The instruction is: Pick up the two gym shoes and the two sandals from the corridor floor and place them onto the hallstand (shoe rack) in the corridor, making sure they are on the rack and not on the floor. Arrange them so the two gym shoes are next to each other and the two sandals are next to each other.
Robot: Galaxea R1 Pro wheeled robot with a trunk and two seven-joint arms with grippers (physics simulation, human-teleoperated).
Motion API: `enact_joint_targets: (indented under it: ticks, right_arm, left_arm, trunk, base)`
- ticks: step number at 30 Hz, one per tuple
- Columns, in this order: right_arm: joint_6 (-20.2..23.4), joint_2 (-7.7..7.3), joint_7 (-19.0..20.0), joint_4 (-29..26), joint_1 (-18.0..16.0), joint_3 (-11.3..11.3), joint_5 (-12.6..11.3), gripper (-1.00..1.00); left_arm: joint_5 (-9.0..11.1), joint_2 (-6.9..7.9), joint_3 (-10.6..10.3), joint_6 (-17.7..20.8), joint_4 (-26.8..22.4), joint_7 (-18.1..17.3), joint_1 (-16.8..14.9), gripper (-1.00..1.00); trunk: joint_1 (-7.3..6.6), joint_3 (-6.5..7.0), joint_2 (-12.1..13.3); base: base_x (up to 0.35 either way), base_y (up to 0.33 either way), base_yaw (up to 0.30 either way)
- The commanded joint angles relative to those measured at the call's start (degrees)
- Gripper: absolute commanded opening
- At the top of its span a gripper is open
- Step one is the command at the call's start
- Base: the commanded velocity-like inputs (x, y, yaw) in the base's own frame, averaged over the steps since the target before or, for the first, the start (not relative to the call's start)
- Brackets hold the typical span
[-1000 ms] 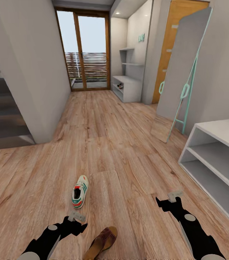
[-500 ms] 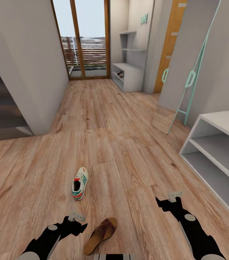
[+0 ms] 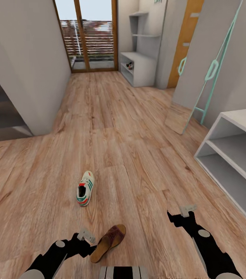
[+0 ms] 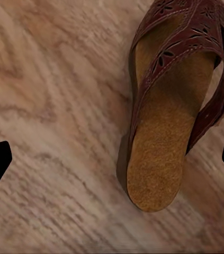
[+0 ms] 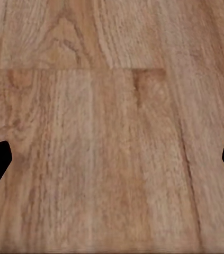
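Observation:
One white gym shoe (image 3: 85, 188) with green stripes lies on the wood corridor floor (image 3: 111, 128), toe pointing away. A brown sandal (image 3: 108, 242) lies closer to me, and in the left wrist view the sandal (image 4: 175, 106) shows its tan insole. My left gripper (image 3: 85, 235) hovers open just left of the sandal's heel, with the left gripper (image 4: 112, 164) holding nothing. My right gripper (image 3: 186, 212) is open over bare floor, and the right gripper (image 5: 112, 161) is empty. The hallstand (image 3: 140, 69) stands far down the corridor on the right, with small dark items on its lower shelf.
A smaller white two-tier bench (image 3: 235, 162) stands close on the right. A tall mirror (image 3: 200, 66) with a mint frame leans on the right wall beside an orange door (image 3: 185, 42). Glass doors (image 3: 88, 38) close the corridor's end. A grey wall corner (image 3: 41, 77) juts in on the left.
The head view has tilted down, shifting the whole picture. My left gripper has dropped and moved closer to the sandal's heel. The right arm has not moved.

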Motion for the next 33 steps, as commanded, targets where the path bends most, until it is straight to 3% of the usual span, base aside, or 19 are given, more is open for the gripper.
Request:
enact_joint_targets:
  ticks: [1, 15, 26, 30, 33]
  right_arm:
    - [0.0, 0.04, 0.4, -0.1, 0.0, -0.3, 0.6, 1.00]
    - [0.0, 0.12, 0.4, -0.1, 0.0, -0.3, 0.6, 1.00]
    - [0.0, 0.12, 0.4, -0.1, 0.0, -0.3, 0.6, 1.00]
    - [0.0, 0.05, 0.4, -0.5, 0.0, -0.5, 0.5, 1.00]
    - [1.0, 0.05, 0.4, -4.4, 0.0, -0.5, 0.5, 1.00]
  left_arm:
    - [-0.5, -0.03, 0.3, 0.1, -0.1, -0.5, 0.0, 1.00]
    - [-0.7, 0.13, -0.6, 1.5, -0.3, -0.9, -0.3, 1.00]
    - [-2.9, -0.05, -0.5, 3.3, -1.0, -1.0, -0.4, 1.00]
    - [-3.1, -0.14, -0.6, 3.4, -1.7, -1.0, -1.1, 1.00]
    - [-3.2, -0.08, -0.6, 3.7, -2.1, -1.0, -2.2, 1.00]
  trunk:
    - [0.01, -0.36, 0.0]
    - [0.37, -4.75, -0.2]
    - [0.66, -8.16, -0.4]
    - [0.66, -8.30, -0.4]
    - [0.66, -8.32, -0.4]
  base:
    - [0.000, 0.000, 0.000]
    - [0.000, 0.000, 0.000]
    - [0.000, 0.000, 0.000]
    - [0.000, 0.000, 0.000]
    - [0.000, 0.000, 0.000]
